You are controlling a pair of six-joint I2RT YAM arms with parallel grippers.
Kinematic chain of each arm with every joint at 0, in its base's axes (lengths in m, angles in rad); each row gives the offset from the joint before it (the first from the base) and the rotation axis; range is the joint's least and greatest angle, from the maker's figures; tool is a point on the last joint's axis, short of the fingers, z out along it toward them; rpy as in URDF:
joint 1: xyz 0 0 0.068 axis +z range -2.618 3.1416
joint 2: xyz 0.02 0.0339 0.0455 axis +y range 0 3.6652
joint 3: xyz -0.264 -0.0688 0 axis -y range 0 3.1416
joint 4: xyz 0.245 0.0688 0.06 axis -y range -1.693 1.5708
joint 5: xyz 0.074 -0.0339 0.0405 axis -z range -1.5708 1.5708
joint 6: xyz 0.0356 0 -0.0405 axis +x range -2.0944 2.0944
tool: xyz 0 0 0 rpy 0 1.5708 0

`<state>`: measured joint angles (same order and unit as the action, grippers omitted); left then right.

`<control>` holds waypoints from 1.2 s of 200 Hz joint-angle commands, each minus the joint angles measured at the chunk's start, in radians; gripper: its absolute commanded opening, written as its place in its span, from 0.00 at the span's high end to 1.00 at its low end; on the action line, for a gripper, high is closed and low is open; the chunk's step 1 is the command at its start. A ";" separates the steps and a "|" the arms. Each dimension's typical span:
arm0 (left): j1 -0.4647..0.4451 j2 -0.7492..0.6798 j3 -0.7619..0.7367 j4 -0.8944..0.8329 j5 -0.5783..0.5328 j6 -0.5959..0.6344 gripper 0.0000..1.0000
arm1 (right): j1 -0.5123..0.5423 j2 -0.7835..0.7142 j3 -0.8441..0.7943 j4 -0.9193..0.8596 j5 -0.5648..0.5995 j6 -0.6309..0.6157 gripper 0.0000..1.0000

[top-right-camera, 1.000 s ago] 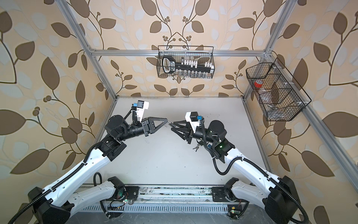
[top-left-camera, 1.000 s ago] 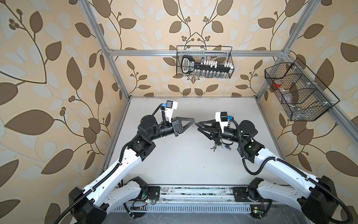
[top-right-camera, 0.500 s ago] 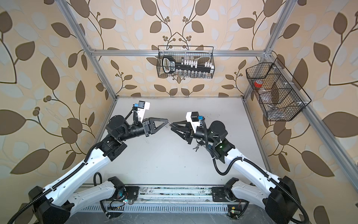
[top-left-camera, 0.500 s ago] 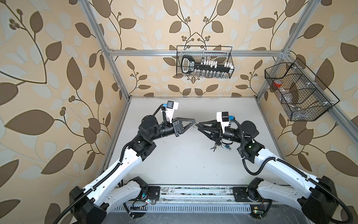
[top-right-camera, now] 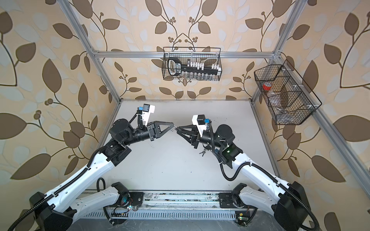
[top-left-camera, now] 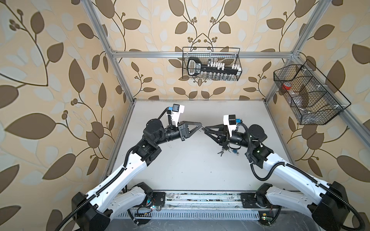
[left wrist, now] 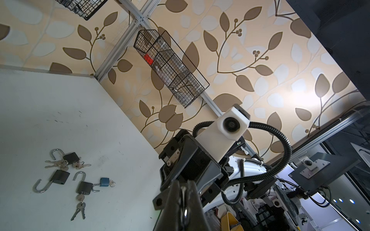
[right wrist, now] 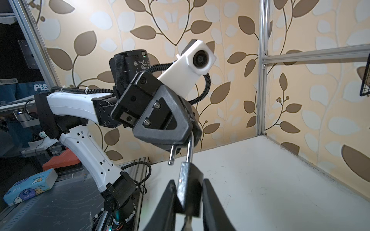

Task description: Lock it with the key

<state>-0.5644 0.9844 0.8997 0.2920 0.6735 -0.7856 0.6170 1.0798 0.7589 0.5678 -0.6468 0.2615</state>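
The left gripper pinches a padlock by its open shackle. The right gripper's fingers flank its body; whether they squeeze, I cannot tell.

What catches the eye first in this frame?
Mid-air above the table, the left gripper pinches the shackle of an open padlock while the right gripper grips its body. On the table near the right gripper lie spare padlocks with keys.
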 commanded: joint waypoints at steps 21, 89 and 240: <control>-0.012 -0.023 0.015 0.054 0.018 0.022 1.00 | 0.001 -0.016 -0.002 -0.031 0.015 0.064 0.86; -0.012 -0.035 0.117 -0.137 0.040 0.218 1.00 | -0.019 0.026 0.137 -0.133 -0.215 0.335 1.00; -0.023 0.022 0.172 -0.145 0.254 0.322 1.00 | -0.019 0.003 0.213 -0.068 -0.331 0.503 1.00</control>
<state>-0.5663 0.9920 1.0412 0.1505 0.8837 -0.4969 0.5945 1.1000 0.9203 0.4385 -0.9844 0.7597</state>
